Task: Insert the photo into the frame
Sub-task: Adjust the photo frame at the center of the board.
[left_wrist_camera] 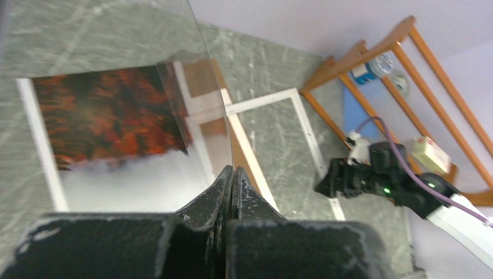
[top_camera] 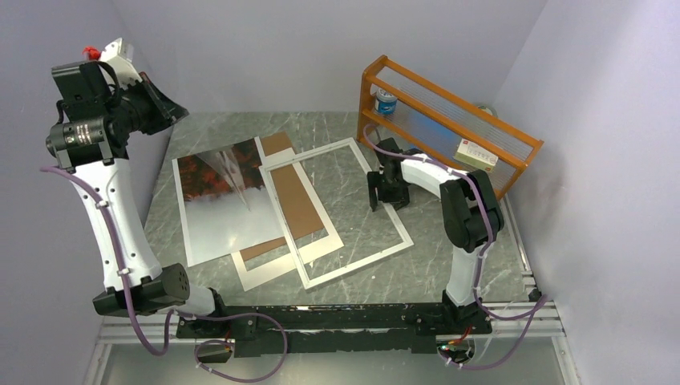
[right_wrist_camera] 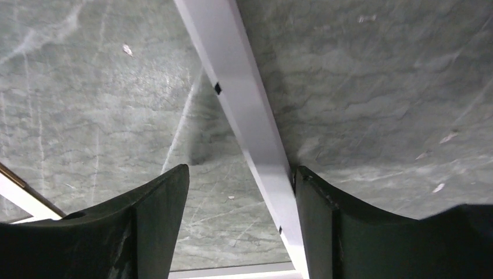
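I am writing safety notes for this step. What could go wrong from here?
1. The left claw pinches a clear sheet by one edge only, above the photo; the sheet may slip or bend.
2. The right claw stands open astride a rail of the frame; closing off-centre may shove the frame, which overlaps the brown board.

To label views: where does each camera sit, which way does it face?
Top external: high behind, facing down at the grey marble table; left arm, right arm show.
Left wrist: raised, facing down past shut left claw to the reddish paper photo.
Right wrist: low, facing down; open right claw straddles the white rectangular frame.
Shared: top and left wrist show photo, frame.
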